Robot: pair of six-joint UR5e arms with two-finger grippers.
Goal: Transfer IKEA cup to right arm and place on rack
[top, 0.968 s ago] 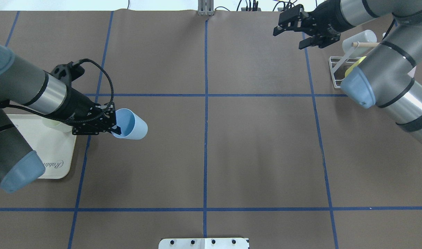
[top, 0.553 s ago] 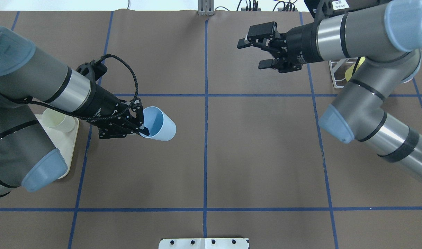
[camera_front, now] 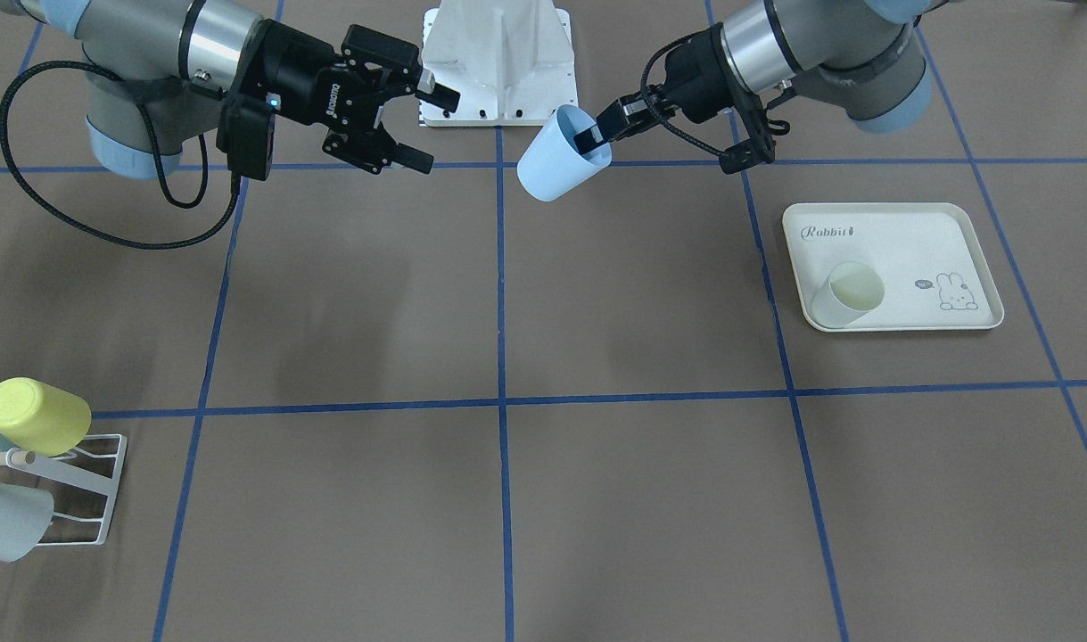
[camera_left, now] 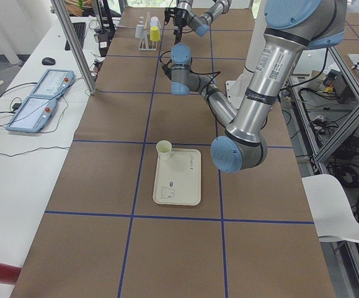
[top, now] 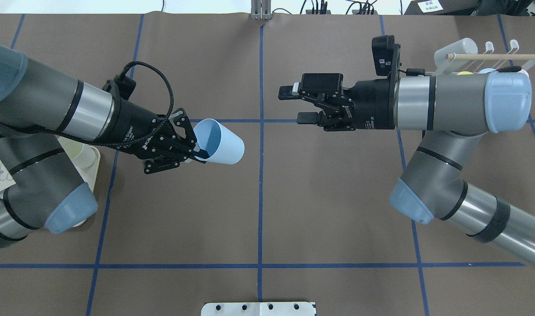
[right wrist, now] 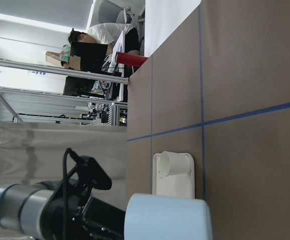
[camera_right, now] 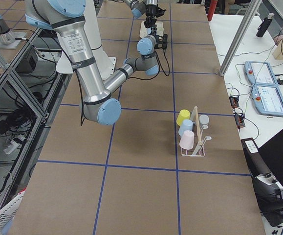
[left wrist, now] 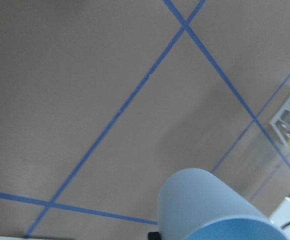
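Observation:
A light blue IKEA cup [top: 223, 148] hangs tilted over the table left of centre, mouth toward the left arm. My left gripper [top: 198, 152] is shut on its rim, one finger inside the cup [camera_front: 556, 167]. The cup's side shows in the left wrist view [left wrist: 210, 210] and fills the bottom of the right wrist view [right wrist: 167, 217]. My right gripper [top: 292, 105] is open, empty and level, pointing at the cup across a gap near the centre line. In the front view the right gripper [camera_front: 432, 129] stands left of the cup. The white wire rack [top: 491, 56] sits far right behind the right arm.
The rack [camera_front: 79, 486] holds a yellow cup [camera_front: 35, 415] and a pale cup [camera_front: 4, 522]; the right side view shows several cups on the rack [camera_right: 195, 142]. A cream rabbit-print tray [camera_front: 900, 232] with a cream cup [camera_front: 851, 294] lies under the left arm.
My left arm has carried the blue cup rightward toward the centre line. My right arm has swung from beside the rack toward the centre, its open gripper now facing the cup.

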